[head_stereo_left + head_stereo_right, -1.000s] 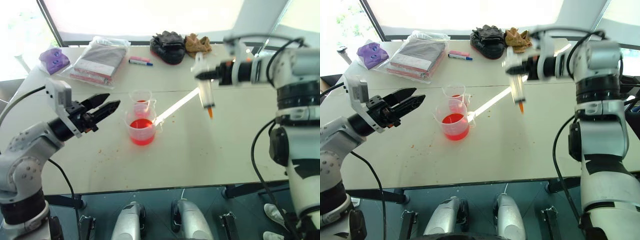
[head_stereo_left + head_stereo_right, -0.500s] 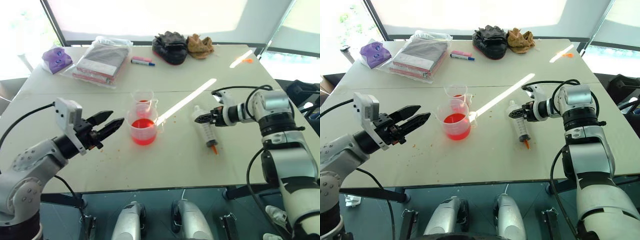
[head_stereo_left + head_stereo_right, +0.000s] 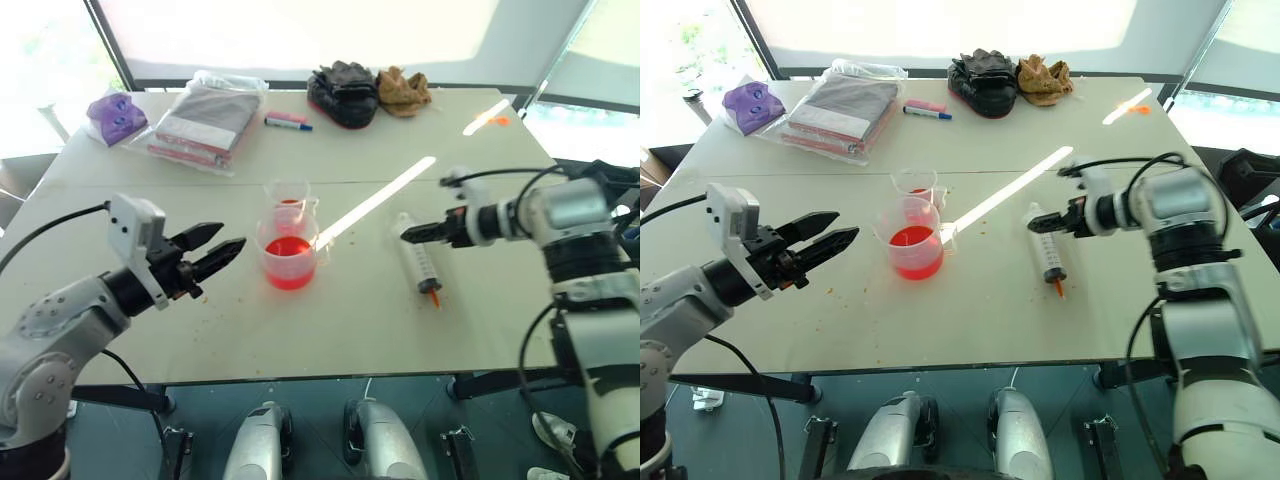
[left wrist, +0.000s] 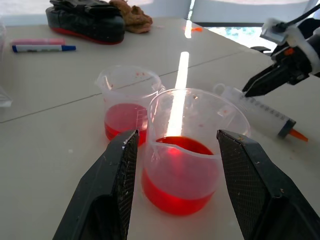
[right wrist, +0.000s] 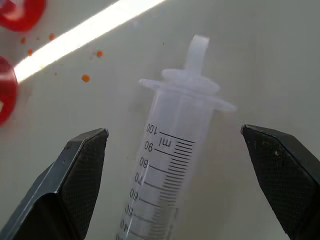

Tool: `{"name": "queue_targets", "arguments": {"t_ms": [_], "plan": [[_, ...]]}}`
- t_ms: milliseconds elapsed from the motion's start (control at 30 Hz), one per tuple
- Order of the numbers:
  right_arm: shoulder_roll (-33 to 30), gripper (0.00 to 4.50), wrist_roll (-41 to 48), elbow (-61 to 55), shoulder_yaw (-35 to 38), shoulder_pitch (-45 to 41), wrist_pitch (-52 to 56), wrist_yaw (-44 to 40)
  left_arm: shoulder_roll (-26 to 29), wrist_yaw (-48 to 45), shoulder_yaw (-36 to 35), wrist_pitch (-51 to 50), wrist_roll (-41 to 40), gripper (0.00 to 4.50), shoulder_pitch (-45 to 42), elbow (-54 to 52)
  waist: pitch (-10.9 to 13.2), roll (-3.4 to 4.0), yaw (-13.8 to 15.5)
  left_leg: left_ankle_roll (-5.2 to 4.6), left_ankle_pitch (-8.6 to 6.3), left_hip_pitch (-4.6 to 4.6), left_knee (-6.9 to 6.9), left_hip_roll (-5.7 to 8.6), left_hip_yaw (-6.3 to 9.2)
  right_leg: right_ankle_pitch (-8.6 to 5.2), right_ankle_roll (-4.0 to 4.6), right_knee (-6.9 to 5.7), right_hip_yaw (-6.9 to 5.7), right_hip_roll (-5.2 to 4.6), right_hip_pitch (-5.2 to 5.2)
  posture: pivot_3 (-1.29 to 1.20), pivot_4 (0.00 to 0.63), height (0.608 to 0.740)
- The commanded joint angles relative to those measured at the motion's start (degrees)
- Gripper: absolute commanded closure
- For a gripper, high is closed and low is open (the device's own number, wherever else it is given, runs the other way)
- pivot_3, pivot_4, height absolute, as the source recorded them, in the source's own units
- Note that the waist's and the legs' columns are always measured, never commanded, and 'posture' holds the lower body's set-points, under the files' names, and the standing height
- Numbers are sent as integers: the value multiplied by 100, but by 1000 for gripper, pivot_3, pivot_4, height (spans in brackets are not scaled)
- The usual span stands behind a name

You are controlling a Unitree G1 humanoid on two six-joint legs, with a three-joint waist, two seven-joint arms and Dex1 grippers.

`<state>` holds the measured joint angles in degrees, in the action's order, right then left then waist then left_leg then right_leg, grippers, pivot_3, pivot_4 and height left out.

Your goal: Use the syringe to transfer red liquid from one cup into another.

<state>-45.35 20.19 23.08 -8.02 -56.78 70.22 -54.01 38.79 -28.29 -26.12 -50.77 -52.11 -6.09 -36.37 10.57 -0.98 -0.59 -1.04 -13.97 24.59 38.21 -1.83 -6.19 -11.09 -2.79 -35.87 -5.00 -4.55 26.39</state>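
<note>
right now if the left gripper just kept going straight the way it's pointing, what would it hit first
Most likely the larger beaker: the left gripper frames it between its open fingers. The smaller beaker stands just behind and a little to one side. Depth is hard to judge.

White table (image 3: 350, 320) w/ sun streak (image 3: 375, 200), bright windows (image 3: 300, 30) behind.

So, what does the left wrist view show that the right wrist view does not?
Left wrist view alone: both cups whole, the larger cup in front and the smaller cup behind, each holding red liquid, plus the marker and the open left gripper. Right wrist view alone: the syringe's printed scale, between the open right gripper's fingers. Both: the syringe lying on the table.
</note>
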Motion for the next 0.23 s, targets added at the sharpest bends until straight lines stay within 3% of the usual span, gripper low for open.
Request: {"name": "queue_targets", "arguments": {"t_ms": [33,133,233], "plan": [[-510,42,569,-1489,574,473,139,-382,262,-216,-325,75,-179,1915,148,82,-2,-3,-17,1,-1,-5,-3,-3,1,-1,-2,0,0,3,-1,0,150,740],[-826,42,803,-2711,1243,1721,-461,-528,502,-421,-399,80,-201,1915,263,233,-7,-13,2,4,-2,-14,-10,-7,10,-19,1,4,-10,3,-12,0,150,740],[-511,42,766,-3676,2195,3210,-1686,-287,764,-697,-495,105,-187,1915,431,346,-8,-13,23,5,-3,-12,-11,-6,10,-27,-12,20,-15,-1,-19,0,150,740]]}}
